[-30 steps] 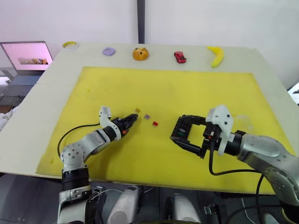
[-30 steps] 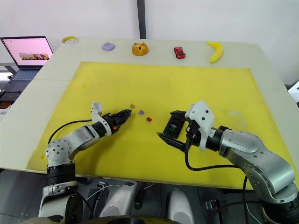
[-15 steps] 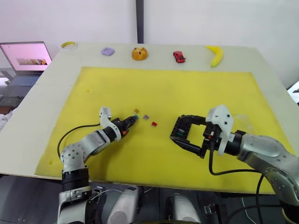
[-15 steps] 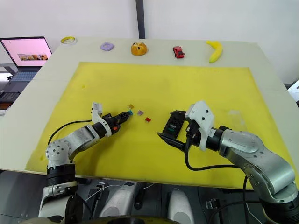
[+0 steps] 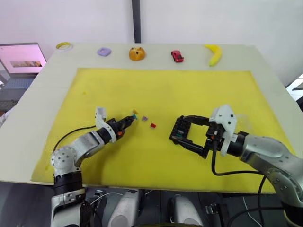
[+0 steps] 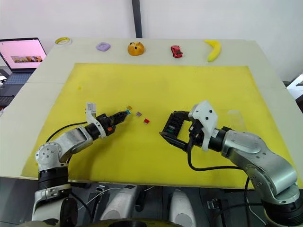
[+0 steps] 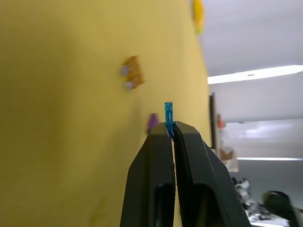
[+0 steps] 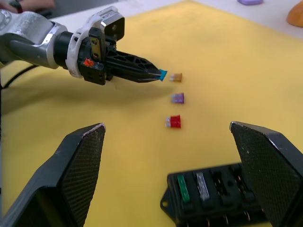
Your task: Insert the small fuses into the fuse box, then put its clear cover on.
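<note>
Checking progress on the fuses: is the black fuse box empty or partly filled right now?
Partly filled. The right wrist view shows the fuse box with a green fuse and a pale fuse seated in two slots; the neighbouring slots look empty.

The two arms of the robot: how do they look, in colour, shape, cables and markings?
Both arms are of rounded silver-grey metal segments. Each carries a white plastic wrist block and a loose black cable along it. The left end effector has two slim black fingers that taper to a point, with a small red mark at the base. The right end effector has broad black fingers with a finely textured pad surface.
</note>
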`<state>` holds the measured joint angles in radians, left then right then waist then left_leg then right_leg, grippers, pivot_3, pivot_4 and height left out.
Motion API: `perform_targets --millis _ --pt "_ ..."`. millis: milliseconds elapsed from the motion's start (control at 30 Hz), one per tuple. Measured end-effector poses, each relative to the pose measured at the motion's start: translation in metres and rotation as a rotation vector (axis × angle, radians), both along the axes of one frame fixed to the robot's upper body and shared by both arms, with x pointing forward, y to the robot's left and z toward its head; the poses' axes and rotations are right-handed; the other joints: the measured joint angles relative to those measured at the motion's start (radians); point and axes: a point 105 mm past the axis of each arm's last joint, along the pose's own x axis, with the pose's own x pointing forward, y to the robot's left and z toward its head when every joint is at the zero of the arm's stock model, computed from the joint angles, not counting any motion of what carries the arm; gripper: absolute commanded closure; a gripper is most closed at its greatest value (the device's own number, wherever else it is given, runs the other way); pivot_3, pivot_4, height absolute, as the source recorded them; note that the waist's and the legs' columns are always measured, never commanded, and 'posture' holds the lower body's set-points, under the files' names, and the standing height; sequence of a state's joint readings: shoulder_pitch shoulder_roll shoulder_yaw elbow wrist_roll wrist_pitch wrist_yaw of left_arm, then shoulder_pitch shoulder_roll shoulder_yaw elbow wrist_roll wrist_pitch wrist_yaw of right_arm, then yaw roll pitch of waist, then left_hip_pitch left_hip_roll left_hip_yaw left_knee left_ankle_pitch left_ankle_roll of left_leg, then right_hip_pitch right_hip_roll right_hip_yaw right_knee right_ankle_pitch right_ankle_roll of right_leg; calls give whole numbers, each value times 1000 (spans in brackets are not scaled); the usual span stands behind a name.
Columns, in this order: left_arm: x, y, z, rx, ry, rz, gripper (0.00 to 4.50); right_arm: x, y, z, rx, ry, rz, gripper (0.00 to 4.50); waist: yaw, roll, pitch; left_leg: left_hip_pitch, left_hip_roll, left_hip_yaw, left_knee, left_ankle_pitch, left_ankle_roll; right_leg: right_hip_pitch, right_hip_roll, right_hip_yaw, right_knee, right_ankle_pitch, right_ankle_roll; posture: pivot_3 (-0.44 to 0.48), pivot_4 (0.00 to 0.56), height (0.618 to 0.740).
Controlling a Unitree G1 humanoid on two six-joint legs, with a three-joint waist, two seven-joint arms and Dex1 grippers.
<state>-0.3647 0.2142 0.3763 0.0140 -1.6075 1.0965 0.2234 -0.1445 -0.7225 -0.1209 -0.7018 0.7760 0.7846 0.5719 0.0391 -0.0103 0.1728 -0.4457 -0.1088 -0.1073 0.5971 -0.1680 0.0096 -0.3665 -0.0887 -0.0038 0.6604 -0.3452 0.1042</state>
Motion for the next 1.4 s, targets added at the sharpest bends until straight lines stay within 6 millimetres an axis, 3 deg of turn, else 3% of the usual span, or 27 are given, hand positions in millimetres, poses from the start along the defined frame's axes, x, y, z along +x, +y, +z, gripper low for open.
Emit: perform_targets --millis 200,433,633,733,800,1400 --pt "0 -19 64 -153 -169 -111 4442 10 24 21 251 52 0 0 -1 -2 1 -3 -1 0 0 1 2 -3 0 0 0 1 1 0 150 735" --pt "-11 -41 99 -225 -264 -240 4442 28 46 38 540 182 -24 0 -4 -2 1 -4 0 0 -2 4 0 -6 0 0 4 1 1 0 150 735" --pt "-13 -49 111 -232 -310 -285 4442 47 54 47 708 270 -78 0 -5 -2 1 -3 0 0 -2 4 -1 -6 1 0 5 1 1 0 150 735" --pt "-12 -49 113 -235 -318 -282 4500 50 55 50 776 294 -96 813 -6 -2 1 -3 0 0 -2 4 -1 -6 1 1 5 1 1 0 150 735" --pt "-13 -52 112 -232 -315 -292 4500 50 54 52 819 308 -102 1782 -7 -2 1 -3 0 0 -2 4 -1 -6 1 1 5 1 1 0 150 735" --pt "-13 -55 106 -250 -293 -269 4500 50 51 55 845 328 -114 1782 -33 -1 1 -3 0 0 -2 5 -1 -6 1 1 6 1 1 0 150 735"
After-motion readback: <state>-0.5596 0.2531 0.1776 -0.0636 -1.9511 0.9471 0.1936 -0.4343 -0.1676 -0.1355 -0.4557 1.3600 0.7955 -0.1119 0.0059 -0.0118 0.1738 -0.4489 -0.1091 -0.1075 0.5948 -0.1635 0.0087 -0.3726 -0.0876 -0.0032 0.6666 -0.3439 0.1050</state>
